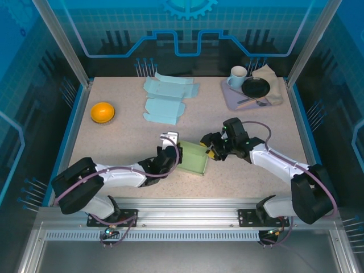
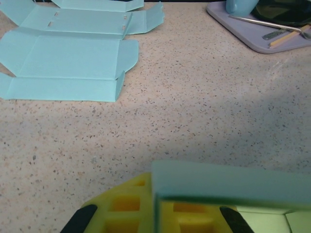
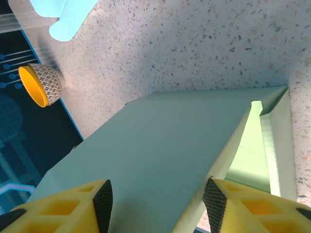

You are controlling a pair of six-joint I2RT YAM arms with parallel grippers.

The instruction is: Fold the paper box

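The paper box [image 1: 192, 159], pale green inside and teal outside, lies half-formed at the table's front centre between both arms. My left gripper [image 1: 172, 154] is at its left end. In the left wrist view the yellow fingers [image 2: 121, 208] are shut on a thin teal wall of the box [image 2: 228, 182], which stands edge-on between them. My right gripper [image 1: 211, 152] is at the box's right end. Its jaws [image 3: 158, 201] stand apart astride a slanting teal panel [image 3: 160, 145]. The right pad [image 3: 214, 199] is against the panel's edge and the panel runs behind the left finger.
Flat teal box blanks [image 1: 165, 99] lie at the back centre, also ahead of the left wrist [image 2: 63, 63]. An orange bowl [image 1: 103, 111] sits at the left. A lilac tray [image 1: 232, 98] with a mug [image 1: 238, 75], black plate [image 1: 256, 87] and cloth is at the back right.
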